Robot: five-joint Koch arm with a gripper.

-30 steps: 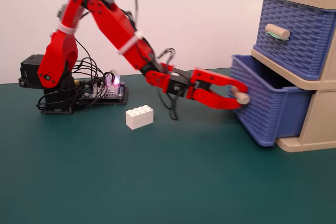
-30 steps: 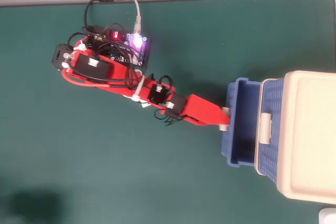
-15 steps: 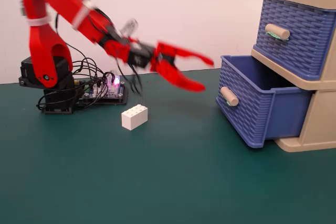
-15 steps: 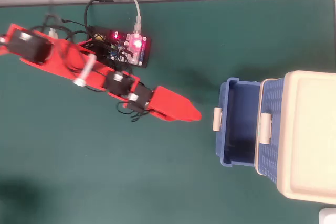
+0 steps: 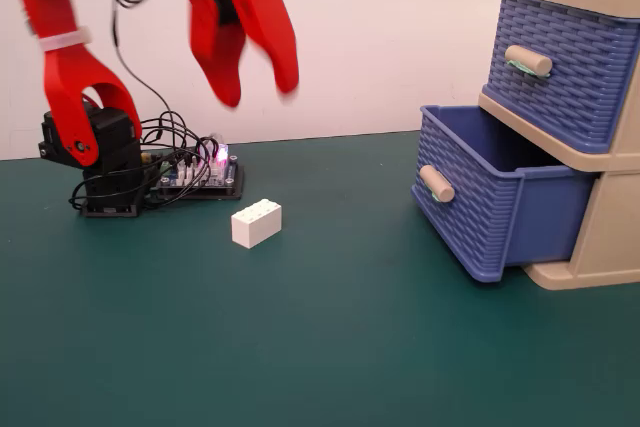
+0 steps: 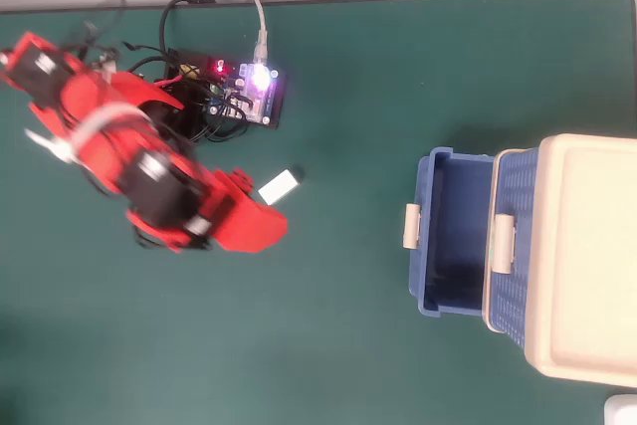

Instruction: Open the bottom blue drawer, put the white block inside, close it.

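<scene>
In the fixed view, the white block [image 5: 256, 223] lying flat on the green table [image 5: 330, 347], well apart from the bottom blue drawer [image 5: 495, 197], pulled out of the beige frame [image 5: 605, 232] with its beige handle [image 5: 435, 183] facing the block. Nearer the camera and high above the table, the red gripper [image 5: 258, 97] with two jaws spread and pointing down, holding nothing, and behind it the lit control board [image 5: 200, 172]. From the overhead view only: the hollow drawer interior [image 6: 453, 236] with nothing in it, and the block [image 6: 279, 184] beside the gripper [image 6: 261, 221], whose jaws overlap there so their spread cannot be told.
</scene>
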